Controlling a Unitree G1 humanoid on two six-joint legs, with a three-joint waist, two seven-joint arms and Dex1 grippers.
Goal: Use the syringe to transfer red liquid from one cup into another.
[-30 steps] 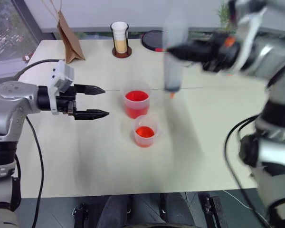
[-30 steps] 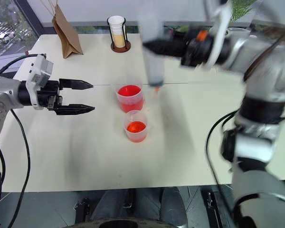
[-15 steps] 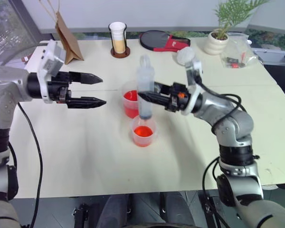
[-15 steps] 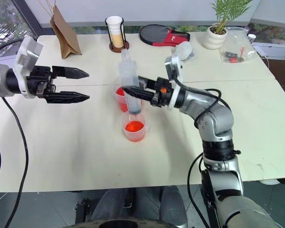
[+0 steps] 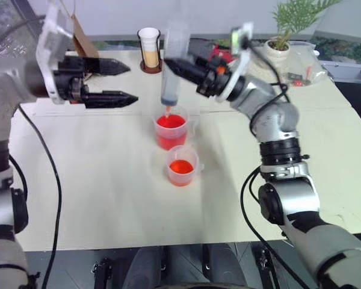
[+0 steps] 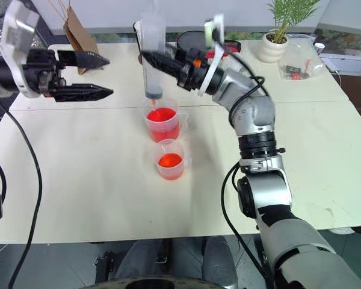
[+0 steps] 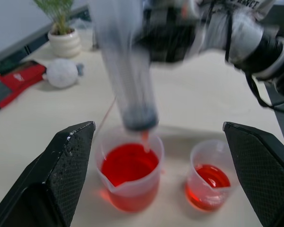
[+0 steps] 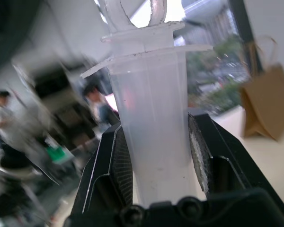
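My right gripper [image 5: 175, 64] is shut on the barrel of the clear syringe [image 5: 171, 66], which it holds upright. The syringe's orange tip [image 5: 167, 109] hangs just above the red liquid [image 5: 170, 123] in the larger cup [image 5: 171, 135]. A smaller cup [image 5: 182, 167] with less red liquid stands just in front of it. In the right wrist view both pads [image 8: 120, 165] press the syringe barrel [image 8: 154, 118], below its ring handle. My left gripper [image 5: 132, 82] is open and empty, level in the air to the left of the syringe. Its wrist view looks at the syringe [image 7: 128, 71] and both cups.
At the table's far edge stand a brown paper bag [image 5: 84, 45], a paper cup in a dark holder [image 5: 150, 51], a red and black flat item [image 6: 201, 42], a potted plant [image 5: 277, 51] and a clear plastic bag [image 5: 304, 69]. A white ball [image 7: 61, 74] lies near the plant.
My right gripper carried the syringe away from the smaller cup to above the larger cup. My left gripper rose, still open.
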